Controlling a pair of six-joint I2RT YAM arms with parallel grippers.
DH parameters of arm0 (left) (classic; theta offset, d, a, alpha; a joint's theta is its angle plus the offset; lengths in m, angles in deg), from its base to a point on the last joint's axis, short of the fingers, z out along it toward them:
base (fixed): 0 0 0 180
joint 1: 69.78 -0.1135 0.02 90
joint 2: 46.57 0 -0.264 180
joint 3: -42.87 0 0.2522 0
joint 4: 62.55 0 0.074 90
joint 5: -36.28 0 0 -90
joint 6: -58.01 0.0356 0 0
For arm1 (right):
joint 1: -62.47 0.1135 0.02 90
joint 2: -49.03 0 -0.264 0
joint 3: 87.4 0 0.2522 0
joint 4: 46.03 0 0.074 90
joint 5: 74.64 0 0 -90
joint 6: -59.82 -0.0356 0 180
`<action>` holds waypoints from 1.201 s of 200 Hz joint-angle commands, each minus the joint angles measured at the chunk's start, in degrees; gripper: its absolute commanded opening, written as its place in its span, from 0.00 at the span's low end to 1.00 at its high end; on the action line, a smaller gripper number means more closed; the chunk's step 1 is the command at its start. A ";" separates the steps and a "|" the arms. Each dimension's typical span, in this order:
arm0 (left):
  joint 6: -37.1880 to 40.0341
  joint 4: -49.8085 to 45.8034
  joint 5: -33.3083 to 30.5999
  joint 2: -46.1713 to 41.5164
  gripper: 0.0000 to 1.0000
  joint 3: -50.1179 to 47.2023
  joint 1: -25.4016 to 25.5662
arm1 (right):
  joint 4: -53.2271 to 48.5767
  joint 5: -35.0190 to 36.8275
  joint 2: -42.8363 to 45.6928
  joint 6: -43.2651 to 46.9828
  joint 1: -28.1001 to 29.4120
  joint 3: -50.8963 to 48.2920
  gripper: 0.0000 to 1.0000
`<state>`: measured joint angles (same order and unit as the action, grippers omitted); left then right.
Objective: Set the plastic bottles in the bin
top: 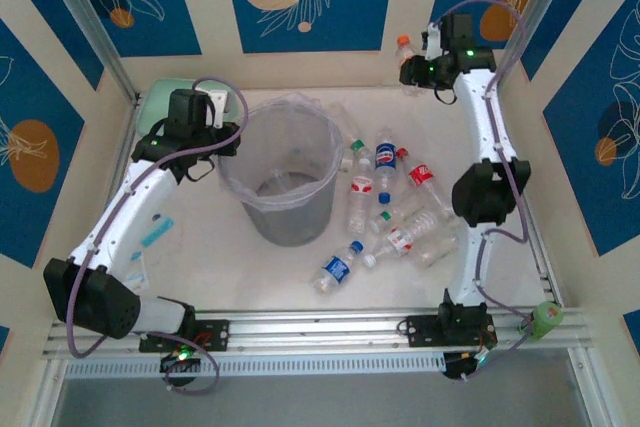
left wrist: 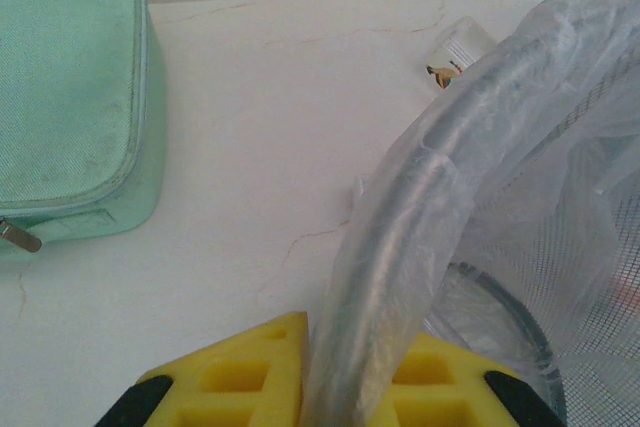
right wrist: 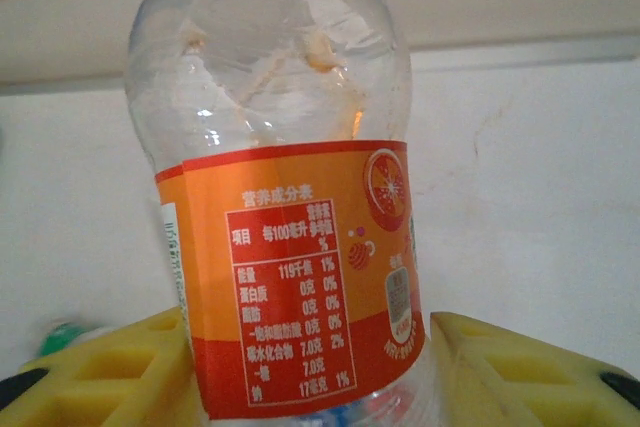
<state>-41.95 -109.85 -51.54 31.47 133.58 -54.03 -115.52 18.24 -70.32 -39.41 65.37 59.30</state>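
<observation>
The orange-labelled bottle (right wrist: 300, 247) sits between the yellow pads (right wrist: 110, 367) of the right pincer (right wrist: 310, 357), which is closed in on it. In the right wrist view both pads press against the lower part of the label, with no gap on either side. The bottle's long axis runs upright, cap end up, so the pincer crosses it squarely and low on the body. Its base has left the worktop (top: 200, 267).

Outward from there, the top view puts the right pincer (top: 412, 65) and its bottle (top: 404, 47) beyond the bin (top: 290, 217) and off to the bin's right, well apart from it. The bin therefore lies nearer the arm bases and to the left of the held bottle. Judging by this, the coming move is a carry along that diagonal, high enough to clear the rim, before letting go over the opening.

The other bottles (top: 400, 207) lie in a loose heap on the worktop just right of the bin, mostly on their sides, so the right arm is the nearer one for them too.

On the bin's left, the left pincer (left wrist: 355, 357) is clamped narrowly on the bin (left wrist: 420, 177) at its bag-lined rim, apparently steadying it. A mint-green pouch (left wrist: 60, 97) lies further left of the bin.
</observation>
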 commanded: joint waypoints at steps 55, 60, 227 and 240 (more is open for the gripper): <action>2.30 0.34 -1.85 2.37 0.00 -2.73 -0.37 | -6.81 -6.97 19.99 -2.44 15.95 -5.47 0.11; 2.36 0.32 -1.91 2.38 0.00 -2.63 -0.32 | -7.44 -6.48 20.28 -2.06 17.59 -5.43 0.11; 4.68 0.93 -3.73 2.87 0.00 -3.36 0.70 | -18.28 1.61 0.55 1.65 42.01 -3.10 0.07; 4.77 0.93 -3.76 2.73 0.00 -3.37 0.73 | -17.39 1.25 -1.05 1.06 41.96 -4.27 0.07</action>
<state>-40.37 -109.46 -51.83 31.50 133.39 -53.63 -132.70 19.85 -68.30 -38.47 107.05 56.66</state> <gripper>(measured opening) 0.156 0.504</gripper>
